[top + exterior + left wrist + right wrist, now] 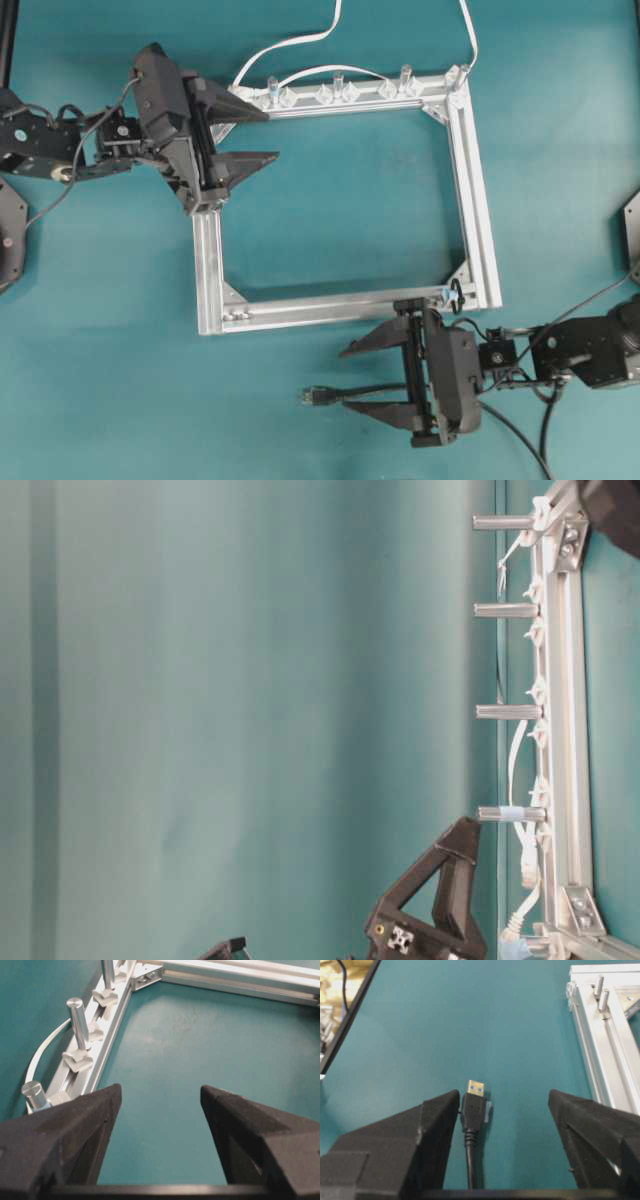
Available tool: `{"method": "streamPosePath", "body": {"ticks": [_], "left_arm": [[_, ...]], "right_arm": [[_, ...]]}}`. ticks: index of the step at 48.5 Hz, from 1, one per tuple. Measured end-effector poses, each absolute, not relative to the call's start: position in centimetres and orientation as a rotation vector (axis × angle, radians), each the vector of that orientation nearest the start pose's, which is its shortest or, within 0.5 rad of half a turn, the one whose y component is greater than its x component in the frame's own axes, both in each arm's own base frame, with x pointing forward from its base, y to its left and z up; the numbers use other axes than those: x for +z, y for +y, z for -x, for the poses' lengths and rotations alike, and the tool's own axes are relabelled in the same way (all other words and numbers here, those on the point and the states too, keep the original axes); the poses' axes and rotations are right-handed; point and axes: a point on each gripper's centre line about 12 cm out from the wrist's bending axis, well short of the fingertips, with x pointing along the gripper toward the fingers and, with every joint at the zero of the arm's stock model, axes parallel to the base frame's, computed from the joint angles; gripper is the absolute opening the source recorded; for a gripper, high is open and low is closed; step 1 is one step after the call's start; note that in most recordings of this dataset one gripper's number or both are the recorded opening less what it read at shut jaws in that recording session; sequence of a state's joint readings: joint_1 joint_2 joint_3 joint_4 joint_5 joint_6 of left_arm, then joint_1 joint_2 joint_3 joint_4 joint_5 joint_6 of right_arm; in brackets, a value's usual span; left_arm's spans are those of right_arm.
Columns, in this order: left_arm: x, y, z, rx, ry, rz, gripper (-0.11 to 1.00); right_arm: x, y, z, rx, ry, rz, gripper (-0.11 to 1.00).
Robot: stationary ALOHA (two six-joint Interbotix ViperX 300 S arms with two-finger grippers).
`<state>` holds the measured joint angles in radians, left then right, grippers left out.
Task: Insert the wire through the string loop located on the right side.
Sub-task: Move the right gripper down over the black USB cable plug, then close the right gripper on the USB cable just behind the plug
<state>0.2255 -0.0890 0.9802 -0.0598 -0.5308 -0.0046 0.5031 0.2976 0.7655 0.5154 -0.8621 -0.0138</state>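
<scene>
Right tool [345, 378]: near the bottom of the overhead view, low over the green surface [330, 220]. Its two black fingers [395, 1145] are wide apart and hold nothing.
Wire [470, 1152]: a thin black cable lying flat on the surface between the right tool's fingers. In the right wrist view it runs close to the left finger. I cannot tell if they touch.
Plug [474, 1105]: the small black end of the wire, with a shiny metal tip. It pokes out just past the fingers, pointing away from the tool.
Frame [475, 190]: a square of silver bars lying flat on the surface, just above the right tool in the overhead view.
String loop [456, 295]: a tiny black ring at the frame's bottom right corner. It is near the right tool and apart from the wire.
Left tool [270, 135]: over the frame's top left corner. Its fingers [75, 1135] are wide apart, with only green surface between them.
Pegs [77, 1022]: little silver posts standing up along the far bar.
White cable [295, 45]: curves away from the far bar.
</scene>
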Motion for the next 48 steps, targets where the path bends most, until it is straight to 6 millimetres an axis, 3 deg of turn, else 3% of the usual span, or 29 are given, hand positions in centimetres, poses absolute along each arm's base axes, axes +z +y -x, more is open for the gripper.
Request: {"method": "streamPosePath", "body": {"ticks": [21, 48], "left_arm": [[15.5, 7.6, -31.9, 0.261, 0.358, 0.089, 0.75], [15.5, 7.5, -31.9, 0.257, 0.358, 0.088, 0.75]], "right_arm": [[6.7, 16.2, -36.5, 0.067, 0.387, -0.173, 0.82], [5.7, 16.5, -36.6, 0.069, 0.405, -0.153, 0.77]]}}
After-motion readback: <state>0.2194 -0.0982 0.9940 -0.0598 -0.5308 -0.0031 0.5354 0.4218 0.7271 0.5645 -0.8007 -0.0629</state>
